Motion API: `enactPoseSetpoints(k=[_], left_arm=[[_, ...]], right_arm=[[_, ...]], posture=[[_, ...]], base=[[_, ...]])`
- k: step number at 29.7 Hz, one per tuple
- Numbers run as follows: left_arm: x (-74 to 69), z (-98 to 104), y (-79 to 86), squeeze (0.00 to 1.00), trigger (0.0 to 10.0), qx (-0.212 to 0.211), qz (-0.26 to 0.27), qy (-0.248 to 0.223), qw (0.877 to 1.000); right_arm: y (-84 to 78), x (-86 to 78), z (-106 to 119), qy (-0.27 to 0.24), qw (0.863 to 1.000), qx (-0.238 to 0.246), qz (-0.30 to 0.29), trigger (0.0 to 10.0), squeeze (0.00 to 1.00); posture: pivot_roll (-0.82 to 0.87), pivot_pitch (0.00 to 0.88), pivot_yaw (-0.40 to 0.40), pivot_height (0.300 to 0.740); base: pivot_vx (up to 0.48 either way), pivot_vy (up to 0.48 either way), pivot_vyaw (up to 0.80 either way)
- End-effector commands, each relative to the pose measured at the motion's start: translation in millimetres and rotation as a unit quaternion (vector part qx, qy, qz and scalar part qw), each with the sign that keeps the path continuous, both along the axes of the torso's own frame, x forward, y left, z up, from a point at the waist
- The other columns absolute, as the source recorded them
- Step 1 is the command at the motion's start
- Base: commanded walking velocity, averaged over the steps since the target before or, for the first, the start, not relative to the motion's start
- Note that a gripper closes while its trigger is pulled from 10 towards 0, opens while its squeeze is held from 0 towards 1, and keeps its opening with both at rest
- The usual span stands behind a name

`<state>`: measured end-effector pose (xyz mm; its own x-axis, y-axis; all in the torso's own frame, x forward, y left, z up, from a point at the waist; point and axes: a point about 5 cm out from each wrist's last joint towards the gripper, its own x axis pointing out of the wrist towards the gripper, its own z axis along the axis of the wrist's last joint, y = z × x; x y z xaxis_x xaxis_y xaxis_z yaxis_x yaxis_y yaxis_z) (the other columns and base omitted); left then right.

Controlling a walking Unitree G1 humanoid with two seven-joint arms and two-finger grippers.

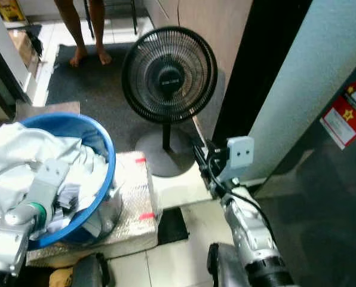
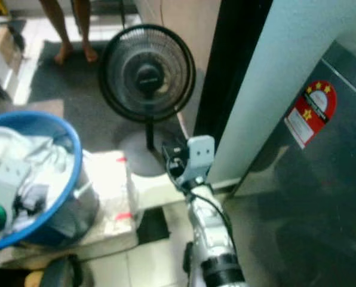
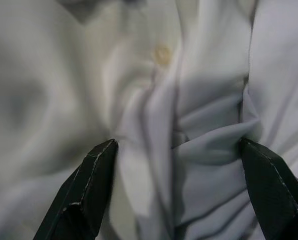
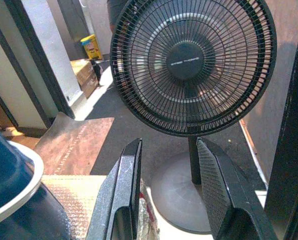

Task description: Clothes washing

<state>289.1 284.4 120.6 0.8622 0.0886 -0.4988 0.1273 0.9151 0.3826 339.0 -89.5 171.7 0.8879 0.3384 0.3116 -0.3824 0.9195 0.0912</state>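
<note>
A blue basin (image 1: pixel 104 156) heaped with white clothes (image 1: pixel 22 152) sits at the left, resting on a wrapped, foil-like box (image 1: pixel 133 197) on the floor. The left gripper (image 3: pixel 176 187) is down among the clothes inside the basin; seen from its wrist, its two black fingers (image 3: pixel 86 187) stand wide apart with crumpled white cloth bunched between them, a small button showing on the fabric, and nothing pinched. The right gripper (image 4: pixel 169 192) hangs in the air to the right of the basin, pointing at a black pedestal fan (image 1: pixel 169 75) standing on a dark mat (image 1: pixel 88 89); its fingers are partly open and hold nothing. At the far right is a grey appliance with a red star label (image 1: pixel 345 116). A person's bare legs (image 1: pixel 85 33) stand on the mat behind the fan.
</note>
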Motion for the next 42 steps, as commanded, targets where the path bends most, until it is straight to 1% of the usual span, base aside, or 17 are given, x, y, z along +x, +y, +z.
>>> enactPoseSetpoints(k=[1,4,5,6,7,8,9,18,28,34,35,37,38,39,40,41,42], left_arm=[[-13.9,-25.4,0.3,0.0,10.0,0.015,0.001,0.05,0.999],[-22.2,-43.1,-6.1,0.0,10.0,0.022,-0.005,0.07,0.997],[-23.1,-46.2,-8.9,0.0,4.7,0.016,-0.009,0.073,0.997],[-23.1,-46.2,-8.9,0.0,4.7,0.016,-0.009,0.073,0.997],[-23.7,-46.7,-10.9,0.0,2.0,0.009,-0.01,0.073,0.997],[-23.7,-46.7,-10.9,0.0,2.0,0.009,-0.01,0.073,0.997],[-23.0,-45.5,-12.9,0.0,0.0,-0.002,-0.009,0.069,0.998],[-21.4,-37.7,-16.6,0.0,0.0,-0.012,-0.016,0.053,0.998],[-8.5,-3.3,-45.2,0.0,0.0,-0.064,-0.072,-0.062,0.993],[-6.8,5.2,-52.3,0.0,0.0,-0.083,-0.085,-0.087,0.989],[-2.4,26.0,-68.5,0.0,4.7,-0.124,-0.109,-0.138,0.977],[-2.4,26.0,-68.5,0.0,4.7,-0.124,-0.109,-0.138,0.977],[3.5,56.3,-90.2,0.0,10.0,-0.162,-0.14,-0.203,0.956],[3.5,56.3,-90.2,0.0,10.0,-0.162,-0.14,-0.203,0.956],[8.8,90.1,-109.6,0.0,10.0,-0.191,-0.163,-0.269,0.93],[8.8,90.1,-109.6,0.0,10.0,-0.191,-0.163,-0.269,0.93],[12.2,122.9,-124.4,0.0,10.0,-0.213,-0.18,-0.327,0.903]], right_arm=[[-1.5,-1.9,-4.3,0.009,1.0,0.0,-0.004,10.0,0.0],[-2.3,-2.0,-3.1,0.007,1.0,0.002,-0.006,10.0,0.0],[-3.2,-2.1,-3.0,0.007,1.0,0.002,-0.007,10.0,0.0],[-3.2,-2.1,-3.0,0.007,1.0,0.002,-0.007,10.0,0.0],[-3.7,-2.2,-3.0,0.006,1.0,0.001,-0.008,10.0,0.0],[-3.7,-2.2,-3.0,0.006,1.0,0.001,-0.008,10.0,0.0],[-4.2,-2.4,-3.4,0.007,1.0,0.001,-0.009,10.0,0.0],[-4.1,-2.0,-2.9,0.007,1.0,0.002,-0.011,10.0,0.0],[-4.1,-1.1,1.3,0.002,1.0,0.008,-0.013,10.0,0.0],[-3.7,-0.9,2.1,0.001,1.0,0.009,-0.013,10.0,0.0],[-3.0,-0.6,5.2,-0.004,1.0,0.013,-0.012,10.0,0.0],[-3.0,-0.6,5.2,-0.004,1.0,0.013,-0.012,10.0,0.0],[-2.2,-0.3,11.7,-0.013,1.0,0.025,-0.008,10.0,0.0],[-2.2,-0.3,11.7,-0.013,1.0,0.025,-0.008,10.0,0.0],[-0.9,-0.2,21.2,-0.028,0.999,0.037,-0.004,10.0,0.0],[-0.9,-0.2,21.2,-0.028,0.999,0.037,-0.004,10.0,0.0],[0.3,-0.1,31.1,-0.043,0.998,0.047,-0.001,10.0,0.0]], posture=[[0.06,0.191,0.0,0.415],[0.05,0.191,0.0,0.415],[0.05,0.191,0.0,0.415],[0.05,0.191,0.0,0.415],[0.05,0.191,0.0,0.415],[0.05,0.191,0.0,0.415],[0.05,0.189,0.001,0.415],[0.05,0.187,0.003,0.415],[0.05,0.183,0.004,0.415],[0.05,0.183,0.004,0.415],[0.05,0.177,0.005,0.415],[0.05,0.177,0.005,0.415],[0.05,0.171,0.006,0.415],[0.05,0.171,0.006,0.415],[0.05,0.166,0.008,0.415],[0.05,0.166,0.008,0.415],[0.05,0.157,0.01,0.415]], base=[[0.0,0.0,0.0],[0.0,0.0,0.0],[0.0,0.0,0.0],[0.0,0.0,0.0],[0.0,0.0,0.0],[0.0,0.0,0.0],[0.0,0.0,0.0],[0.0,0.0,0.0],[0.0,0.0,0.0],[0.0,0.0,0.0],[0.0,0.0,0.0],[0.0,0.0,0.0],[0.0,0.0,0.0],[0.0,0.0,0.0],[0.0,0.0,0.0],[0.0,0.0,0.0],[0.0,0.0,0.0]])
